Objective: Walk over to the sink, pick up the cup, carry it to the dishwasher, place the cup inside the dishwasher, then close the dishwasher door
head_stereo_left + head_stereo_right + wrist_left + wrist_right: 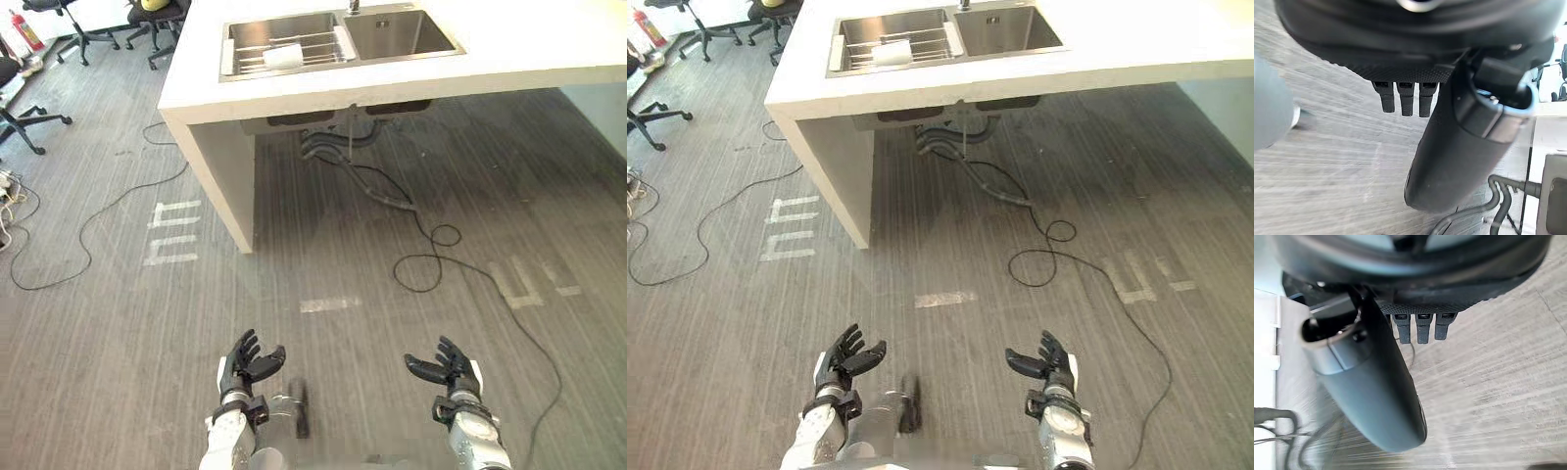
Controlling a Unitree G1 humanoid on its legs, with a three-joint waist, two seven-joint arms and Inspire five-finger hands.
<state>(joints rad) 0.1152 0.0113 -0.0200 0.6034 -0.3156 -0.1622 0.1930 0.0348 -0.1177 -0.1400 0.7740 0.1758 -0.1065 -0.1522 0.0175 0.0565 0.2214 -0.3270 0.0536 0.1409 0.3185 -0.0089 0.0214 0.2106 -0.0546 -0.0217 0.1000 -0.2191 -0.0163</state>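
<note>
A white cup (286,55) lies on its side on a wire rack (250,59) in the left basin of the steel sink (397,34), set in a white counter (509,59) far ahead. My left hand (251,360) and my right hand (443,368) hang low over the floor, well short of the counter. Both are open with relaxed fingers and hold nothing. The left wrist view shows my left thumb (1459,147) and straight fingers (1406,100) over bare floor. The right wrist view shows my right thumb (1371,391) likewise.
Grey plank floor (323,255) with pale tape marks (172,233) lies between me and the counter. Black cables (421,259) trail under the sink and at the left. Office chairs (73,24) stand at the far left. The counter's white side panel (220,171) reaches the floor.
</note>
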